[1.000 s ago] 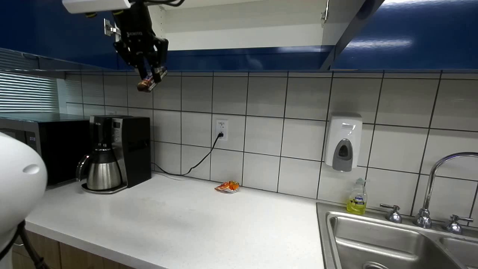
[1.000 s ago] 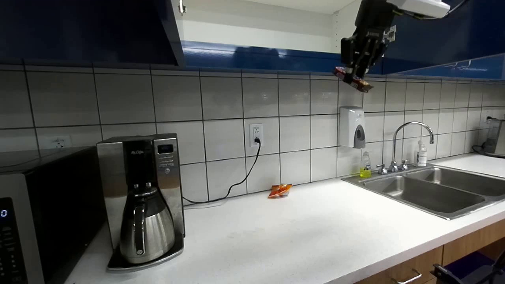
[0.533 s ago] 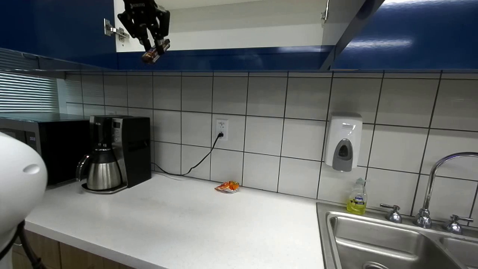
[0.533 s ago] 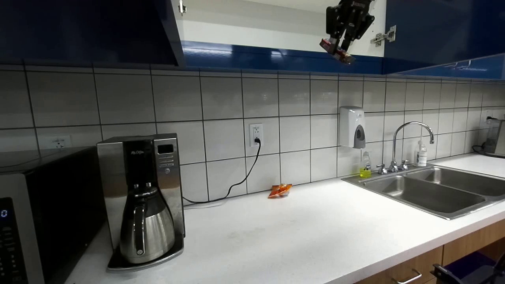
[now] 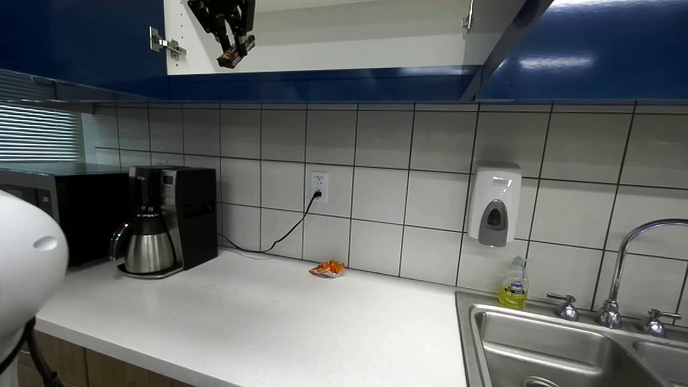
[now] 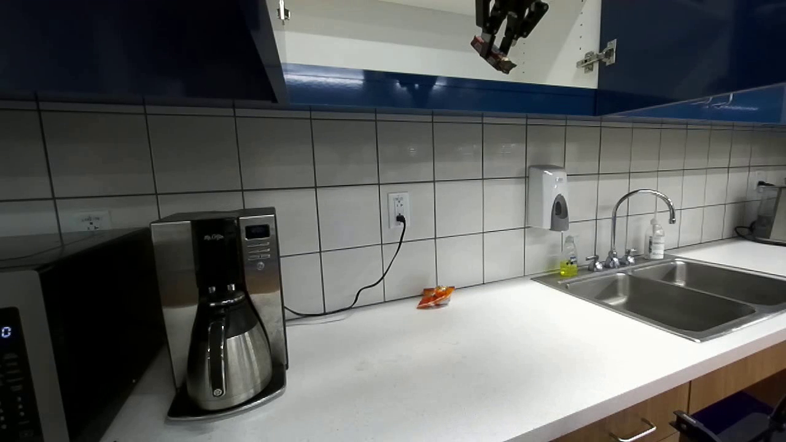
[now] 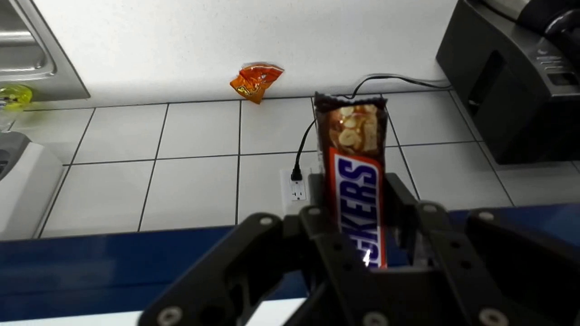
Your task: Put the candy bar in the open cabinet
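My claw [image 5: 234,50] is clenched on the bar [image 7: 355,181], a finger against each of its long sides. In the wrist view the label faces me, blue letters on white edged with red, and one dark crimped end juts past my fingertips. Both exterior views show the bar tilted, with the white interior of the cabinet [image 5: 365,43] behind it, and higher than the cabinet's blue bottom edge; whether it is inside I cannot tell. The claw's upper part is cut off at the top of both. A blue door [image 5: 80,43] stands open on its hinge [image 5: 157,41]. In an exterior view my white arm [image 5: 27,258] shows at the edge. Well below the bar, an orange packet [image 6: 436,297] lies on the counter [image 5: 279,328] near the tiled wall [image 5: 381,193], where a plug [image 7: 296,174] sits in an outlet [image 7: 298,192]. The coffee maker [image 6: 267,294] stands between microwave [image 6: 92,319] and packet, holding its steel pot [image 6: 239,368]. Farther along, a soap bottle [image 5: 513,290] stands at the back rim of the sink [image 5: 468,333], beneath a white dispenser [image 5: 494,209].
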`<action>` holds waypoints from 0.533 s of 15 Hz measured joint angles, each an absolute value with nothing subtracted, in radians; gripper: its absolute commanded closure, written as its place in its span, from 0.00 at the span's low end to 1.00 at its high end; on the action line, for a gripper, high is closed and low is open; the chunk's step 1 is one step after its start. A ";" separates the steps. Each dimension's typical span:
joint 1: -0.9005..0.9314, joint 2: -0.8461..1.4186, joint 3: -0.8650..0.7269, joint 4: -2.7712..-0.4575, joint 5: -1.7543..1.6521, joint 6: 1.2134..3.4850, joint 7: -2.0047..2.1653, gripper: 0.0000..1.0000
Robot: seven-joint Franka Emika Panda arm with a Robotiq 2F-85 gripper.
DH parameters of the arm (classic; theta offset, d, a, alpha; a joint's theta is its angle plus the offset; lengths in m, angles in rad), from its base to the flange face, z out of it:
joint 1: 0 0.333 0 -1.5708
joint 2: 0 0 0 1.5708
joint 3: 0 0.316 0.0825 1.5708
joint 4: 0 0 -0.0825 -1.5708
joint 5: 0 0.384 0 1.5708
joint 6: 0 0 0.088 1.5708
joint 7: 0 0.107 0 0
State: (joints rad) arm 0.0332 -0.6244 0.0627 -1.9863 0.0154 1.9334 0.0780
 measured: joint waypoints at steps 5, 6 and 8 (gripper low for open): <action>0.033 -0.505 0.075 -1.844 0.015 1.931 0.123 0.90; 0.033 -0.478 0.076 -1.817 0.015 1.931 0.131 0.90; 0.033 -0.420 0.077 -1.761 0.015 1.931 0.147 0.90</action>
State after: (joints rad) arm 0.0332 -0.4197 0.0767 -1.7606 0.0146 1.9307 0.1468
